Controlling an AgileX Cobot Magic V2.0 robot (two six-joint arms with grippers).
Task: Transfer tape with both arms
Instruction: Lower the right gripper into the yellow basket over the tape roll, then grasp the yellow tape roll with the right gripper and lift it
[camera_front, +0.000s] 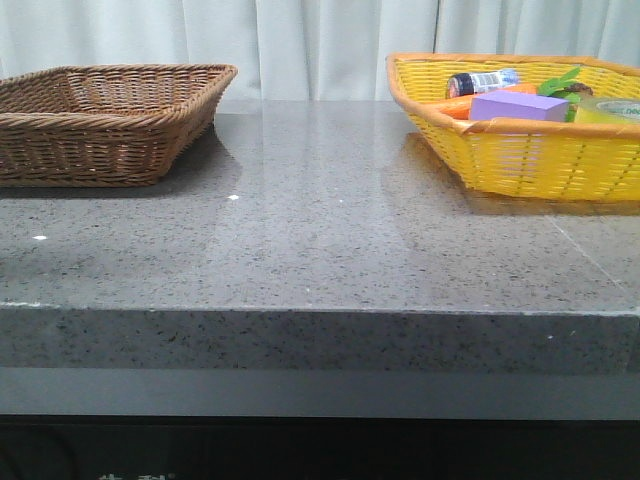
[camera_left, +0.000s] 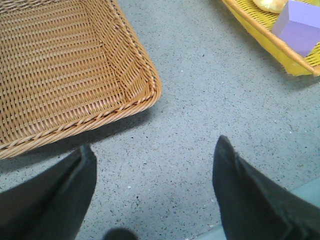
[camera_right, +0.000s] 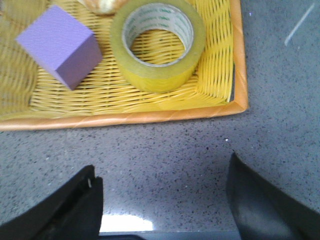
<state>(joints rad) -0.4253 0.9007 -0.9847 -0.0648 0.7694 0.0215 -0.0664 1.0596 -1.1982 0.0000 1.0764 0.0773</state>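
Observation:
The yellow tape roll (camera_right: 158, 46) lies flat in a corner of the yellow basket (camera_right: 150, 116), its white core printed in green. In the front view the tape (camera_front: 610, 112) shows at the basket's right end. My right gripper (camera_right: 162, 172) is open and empty above the bare counter, just outside the basket's rim, apart from the tape. My left gripper (camera_left: 154, 150) is open and empty above the counter beside the brown basket's corner (camera_left: 145, 95). Neither arm shows in the front view.
A purple block (camera_right: 60, 44) sits next to the tape in the yellow basket (camera_front: 520, 150), with a bottle (camera_front: 480, 82), a carrot and green items. The brown wicker basket (camera_front: 100, 120) stands at the back left. Grey stone counter (camera_front: 320, 220) lies between them.

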